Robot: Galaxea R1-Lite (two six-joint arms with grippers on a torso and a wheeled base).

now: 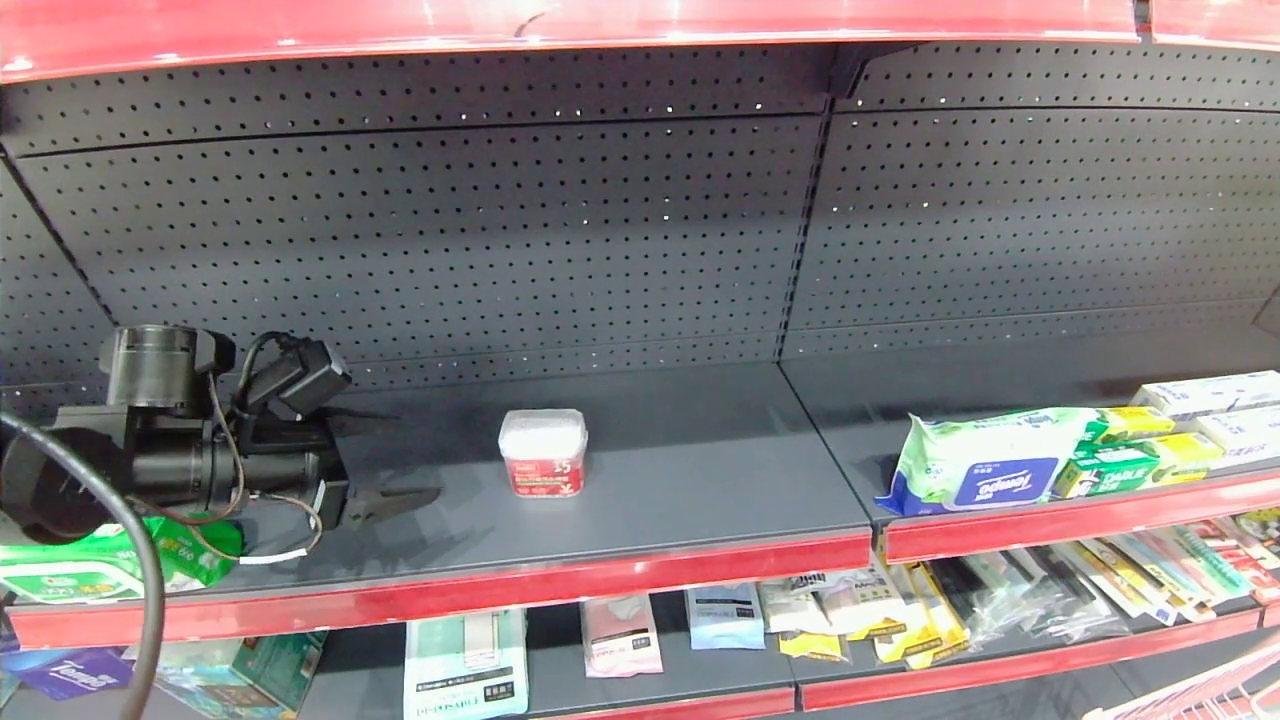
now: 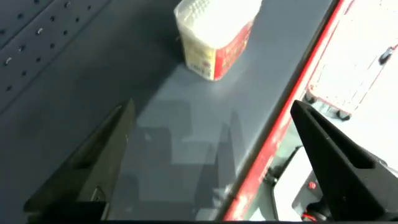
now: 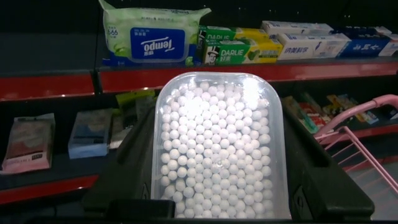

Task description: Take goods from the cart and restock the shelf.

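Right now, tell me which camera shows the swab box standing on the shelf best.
The head view: the swab box stands whole and upright on the shelf. The left wrist view crops part of it. The right wrist view shows a second box, held in the right gripper.

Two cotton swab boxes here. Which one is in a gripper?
The swab box clamped in the right gripper, lid facing its wrist camera. The other box stands free on the shelf ahead of the open left gripper.
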